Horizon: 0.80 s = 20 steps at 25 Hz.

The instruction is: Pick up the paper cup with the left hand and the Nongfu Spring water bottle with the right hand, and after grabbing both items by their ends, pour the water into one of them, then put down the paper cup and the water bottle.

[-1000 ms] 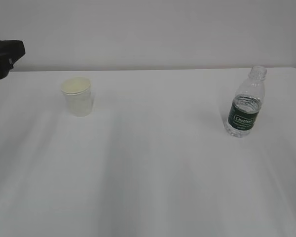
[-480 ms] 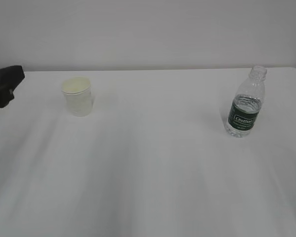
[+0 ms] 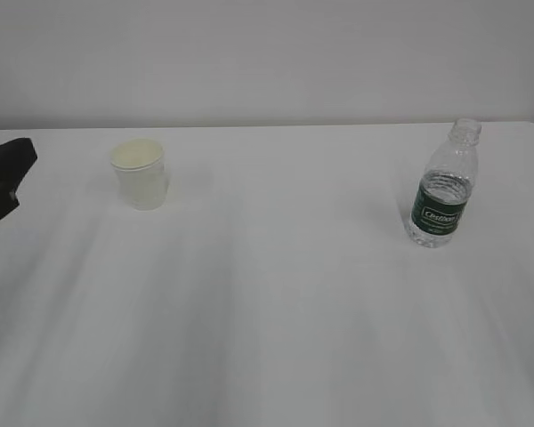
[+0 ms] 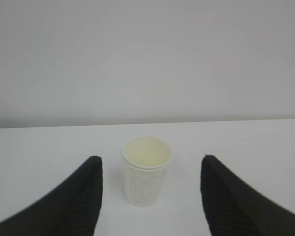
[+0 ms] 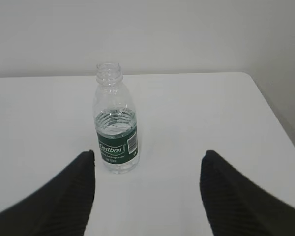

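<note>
Both our left hand (image 4: 147, 196) and right hand (image 5: 147, 196) stand spread and empty; we judge the paper cup (image 4: 146, 170) light and crushable, so grip mid-wall gently, and the uncapped C'estbon water bottle (image 5: 115, 121) slick, so grip its label.

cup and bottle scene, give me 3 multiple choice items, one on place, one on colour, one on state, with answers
1. Where does the cup stand on the table in the exterior view?
A. far left
B. far right
C. near middle

2. What colour is the label on the bottle?
A. red
B. dark green
C. blue

3. How does the left gripper stand to the cup?
A. shut on it
B. open, cup ahead between the fingers, untouched
C. lifting it

Answers:
1. A, the cup is at the left toward the back, the bottle at the right.
2. B, a dark green band with white lettering wraps the bottle.
3. B, the left wrist view shows both fingers wide apart with the cup standing clear between them.
</note>
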Tool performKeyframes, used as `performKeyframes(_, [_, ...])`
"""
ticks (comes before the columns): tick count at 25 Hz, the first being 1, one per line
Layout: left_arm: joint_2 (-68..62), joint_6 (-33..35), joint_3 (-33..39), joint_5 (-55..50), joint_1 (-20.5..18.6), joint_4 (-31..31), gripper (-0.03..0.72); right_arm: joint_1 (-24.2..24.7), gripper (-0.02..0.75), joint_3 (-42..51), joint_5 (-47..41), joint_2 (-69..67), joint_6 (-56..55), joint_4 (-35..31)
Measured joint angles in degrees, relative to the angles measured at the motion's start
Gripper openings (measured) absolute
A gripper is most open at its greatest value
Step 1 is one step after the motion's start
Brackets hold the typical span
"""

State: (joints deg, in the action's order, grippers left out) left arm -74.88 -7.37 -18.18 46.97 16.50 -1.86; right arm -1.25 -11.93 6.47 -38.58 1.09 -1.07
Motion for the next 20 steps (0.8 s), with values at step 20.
performKeyframes(20, [-20.49, -4.55, 0.0, 18.18, 0.0, 5.9, 0.44, 0.0, 0.514, 0.23, 20.73, -21.17, -2.86, 0.11])
